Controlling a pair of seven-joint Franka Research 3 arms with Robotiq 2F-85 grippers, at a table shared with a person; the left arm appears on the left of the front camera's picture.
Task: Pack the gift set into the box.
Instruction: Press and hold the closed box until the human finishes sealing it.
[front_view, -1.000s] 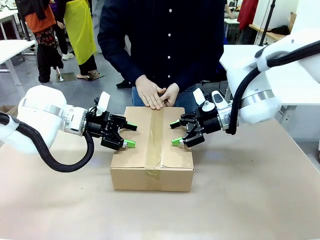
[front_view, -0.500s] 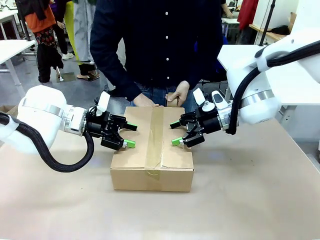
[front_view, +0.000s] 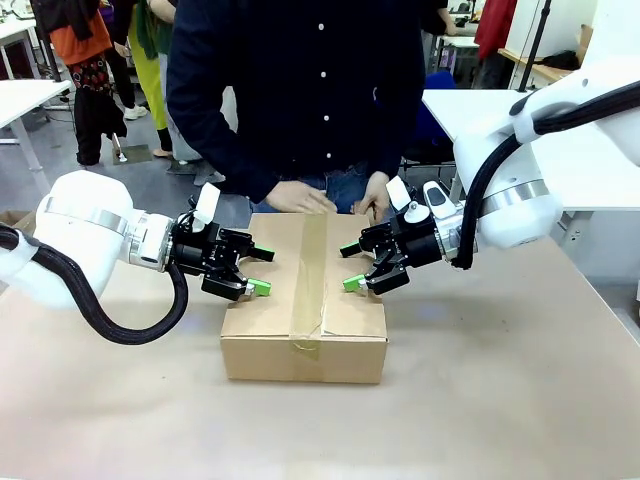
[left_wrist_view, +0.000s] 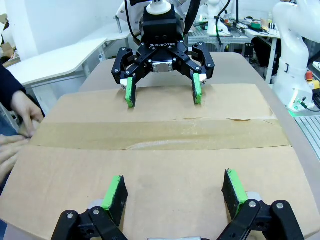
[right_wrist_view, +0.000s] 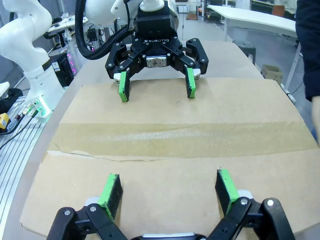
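Table: I see a wide tan tabletop (front_view: 520, 400) running across the front view, and the carton sits on it near the middle.
Person: I have someone in a dark buttoned shirt (front_view: 300, 90) standing at the far edge, with both hands at the far rim of the carton; one hand (front_view: 293, 198) rests towards my left, the other (front_view: 377, 195) just beside my right gripper.
Box: the plain brown corrugated cardboard carton (front_view: 304, 300) lies flat with its top flaps closed, and a strip of brown packing tape (front_view: 309, 285) runs along the centre seam and down the near face.
Gift set: I cannot see it from any camera; whether it lies under the closed flaps I cannot tell.
Left gripper: my black left gripper with green pads (front_view: 257, 270) hangs over the left half of the lid, fingers spread wide with nothing between them; I cannot tell whether the tips touch the cardboard.
Right gripper: my black right gripper with green pads (front_view: 349, 267) mirrors it over the right half of the lid, fingers likewise spread and holding nothing, facing the left one across the taped seam.
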